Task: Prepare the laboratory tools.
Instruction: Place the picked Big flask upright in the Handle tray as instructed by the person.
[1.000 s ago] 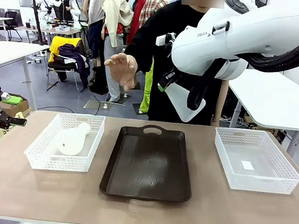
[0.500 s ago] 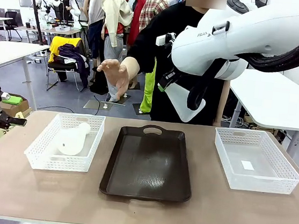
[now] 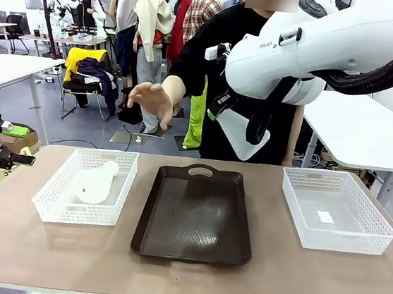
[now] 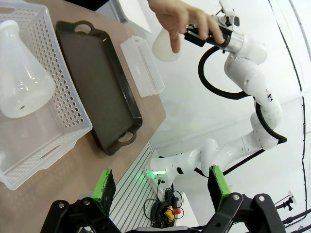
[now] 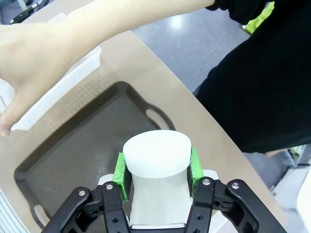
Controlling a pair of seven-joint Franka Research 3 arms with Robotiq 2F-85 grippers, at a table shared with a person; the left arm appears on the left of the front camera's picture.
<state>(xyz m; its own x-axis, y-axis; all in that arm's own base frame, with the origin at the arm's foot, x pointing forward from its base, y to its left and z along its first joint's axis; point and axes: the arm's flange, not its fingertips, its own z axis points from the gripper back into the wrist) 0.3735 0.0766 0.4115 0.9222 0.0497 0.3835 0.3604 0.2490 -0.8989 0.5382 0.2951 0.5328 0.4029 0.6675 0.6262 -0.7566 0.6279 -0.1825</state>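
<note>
Right wrist view puts the robot's right hand [image 5: 156, 170] closed on the held flask [image 5: 155, 151]. Both green pads press what looks like its narrow neck, and nothing else is in the grip. The flask's long axis runs across the fingers, with the round mouth toward the camera and the wide base on the far side of the fingers. The dark tray lies on the surface [image 5: 146, 63] beyond the mouth in this view and well apart from it, so the flask hangs clear of the tray. Whether it is plumb I cannot tell.

The person's hand [image 5: 34, 53] is open, fingers spread, near the flask on the robot's left; I cannot tell whether a fingertip touches it. My judgement is that the coming move turns on this pairing: the tray shows beyond the mouth and an open palm waits to the side. Either a lowering or a hand-over should need little turning.

Farther out, the second flask [image 3: 95, 186] lies on its side in the left basket [image 3: 75, 213], neck toward the far side and slightly toward the tray, base toward the robot. The robot's left hand [image 4: 161, 187], pads wide apart and empty, looks the nearer one to it.
</note>
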